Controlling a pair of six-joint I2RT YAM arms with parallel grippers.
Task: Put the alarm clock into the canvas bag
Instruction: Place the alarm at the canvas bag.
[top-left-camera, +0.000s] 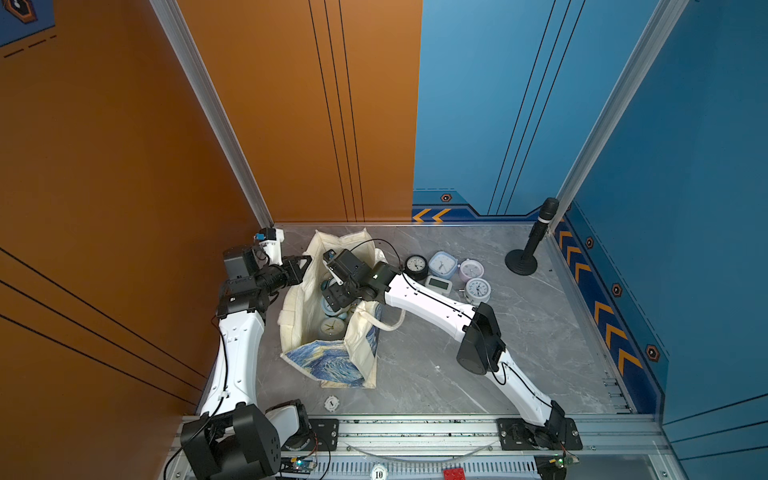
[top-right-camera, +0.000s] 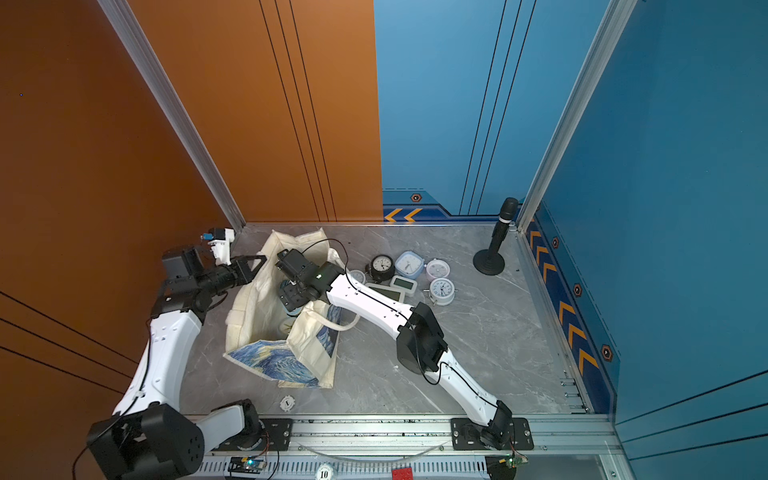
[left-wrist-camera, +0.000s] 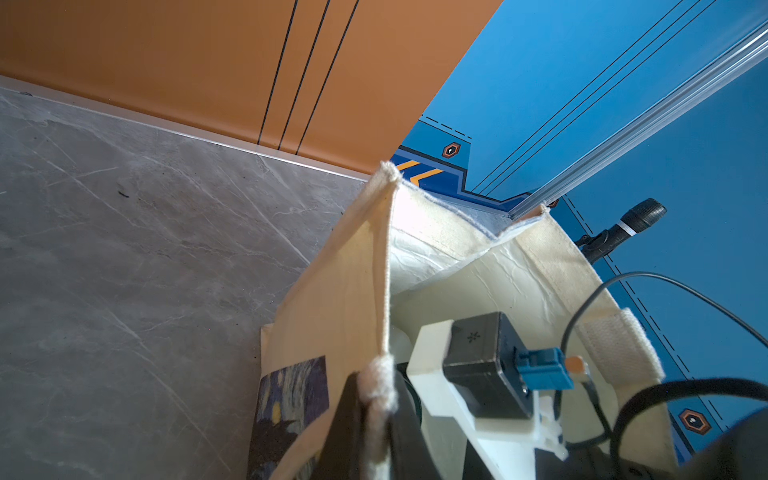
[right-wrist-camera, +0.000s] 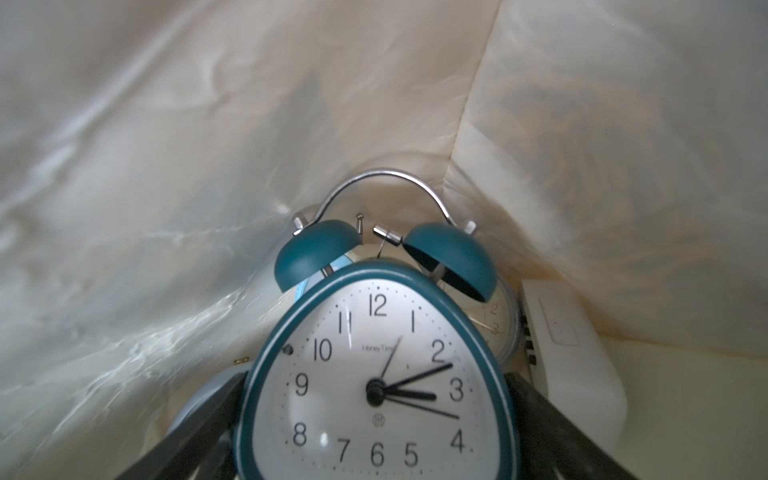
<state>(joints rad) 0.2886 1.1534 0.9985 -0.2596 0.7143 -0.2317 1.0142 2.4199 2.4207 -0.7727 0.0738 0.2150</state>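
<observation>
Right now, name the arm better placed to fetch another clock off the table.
Probably right: the loose clocks lie beside that arm, while the left gripper is shut on the canvas bag, holding its mouth open.

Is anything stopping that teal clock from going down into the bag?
Nothing visible does: the teal alarm clock is already inside the canvas bag, flanked by the right tool. Other clocks lie around it, and the left tool pinches the rim open.

Left arm (top-left-camera: 239, 353) reaches forward with its wrist level, and the left gripper (top-left-camera: 306, 267) is closed tight. Right arm (top-left-camera: 428, 303) stretches leftward, wrist bent down. Its right gripper (right-wrist-camera: 376, 378) is spread wide, and whether it grips is unclear.
</observation>
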